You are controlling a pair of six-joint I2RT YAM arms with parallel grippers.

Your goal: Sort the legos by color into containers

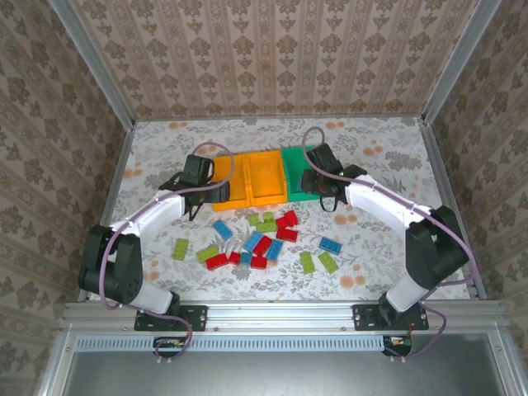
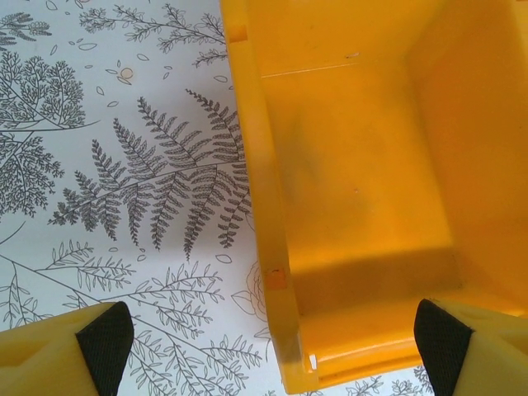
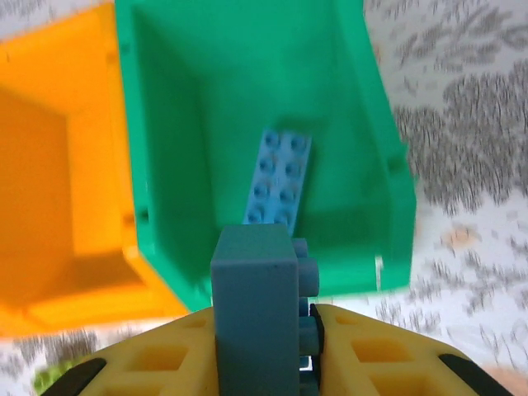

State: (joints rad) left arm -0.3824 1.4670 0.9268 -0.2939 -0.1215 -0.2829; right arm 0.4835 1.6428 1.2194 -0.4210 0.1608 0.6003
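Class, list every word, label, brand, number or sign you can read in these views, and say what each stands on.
No text can be read anywhere.
The orange bins, green bin, wallpaper and table cover bear only plain colour or patterns.
Studs on the held blue brick in the right gripper and the blue brick lying in the green bin: too blurred to show any mark.

The table (image 1: 371, 148) has a pale top printed with flowers and ferns. Two orange bins (image 1: 266, 178) and a green bin (image 1: 294, 162) stand joined in a row toward its far side. Nearer, red bricks (image 1: 262, 245), blue bricks (image 1: 223, 228) and lime bricks (image 1: 328, 262) lie scattered.
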